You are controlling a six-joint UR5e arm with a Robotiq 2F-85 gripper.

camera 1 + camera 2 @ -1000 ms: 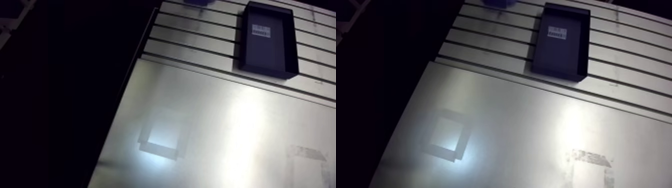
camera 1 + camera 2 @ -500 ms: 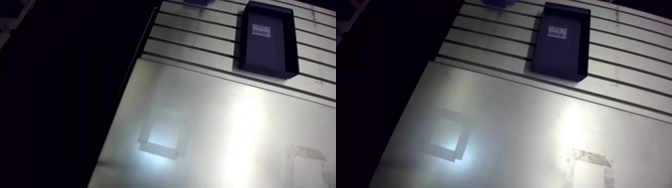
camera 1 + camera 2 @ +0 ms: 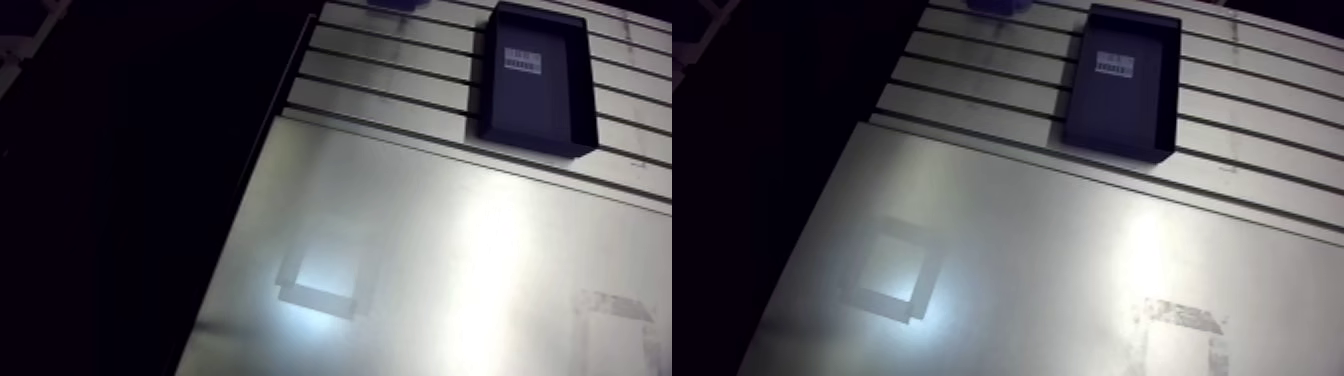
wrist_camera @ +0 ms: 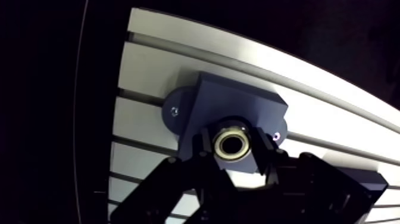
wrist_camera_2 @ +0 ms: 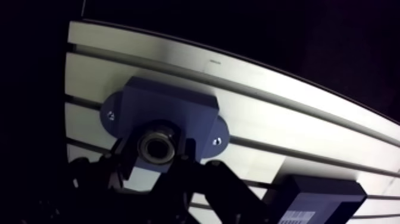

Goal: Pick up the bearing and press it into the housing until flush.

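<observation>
Nothing has moved since the earlier pictures: in the arm view the bench [image 3: 400,85], the black tray [image 3: 538,115] and the smooth metal plate [image 3: 450,250] lie as they did just before.

In the wrist view the claw [image 4: 233,149] is closed on the bearing [image 4: 233,134]. Its two dark fingers [image 4: 205,143] press on the ring from both sides, with only the width of the ring between them. The bearing is a metal ring with a brass-coloured inner rim, and its bore faces the camera. It is right at the dark-blue housing [image 4: 238,104], in the middle of the block, between the two round ears with screws. I cannot tell whether it is already inside the housing or only against it.

The housing stands on the slotted part of the bench. The tray lies near the housing, not touching it, and it has a white label on its floor. The plate lies farther from the housing than the tray.
</observation>
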